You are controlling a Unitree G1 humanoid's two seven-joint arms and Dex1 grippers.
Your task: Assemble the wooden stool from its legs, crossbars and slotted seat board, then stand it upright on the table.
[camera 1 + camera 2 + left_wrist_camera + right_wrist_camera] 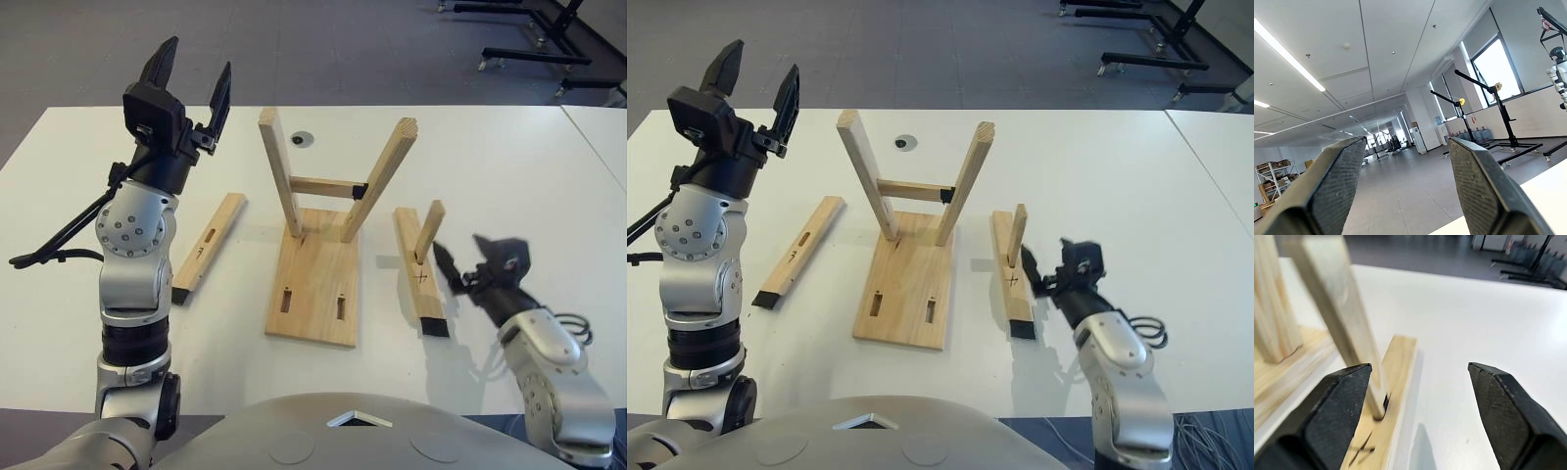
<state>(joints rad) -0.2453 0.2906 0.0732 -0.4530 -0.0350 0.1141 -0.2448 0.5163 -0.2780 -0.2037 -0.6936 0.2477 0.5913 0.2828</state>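
Observation:
The slotted seat board (312, 294) lies flat at the table's middle. Two legs (279, 166) (384, 171) stand in its far slots, joined by a crossbar (321, 186). A loose leg (208, 245) lies to the board's left. To its right lies another leg (419, 284) with a short crossbar (428, 232) standing tilted in its slot. My right gripper (1420, 369) is open and low over the table, just right of that leg; one finger (1339, 401) sits close beside the short crossbar (1334, 313). My left gripper (201, 59) is open, held high above the table's left side, pointing up.
The white table (549, 176) has a small round hole (301, 139) behind the stool parts. A black cable (49, 257) hangs by the left arm, another (573, 323) coils beside the right wrist. Black wheeled frames (529, 49) stand on the floor beyond.

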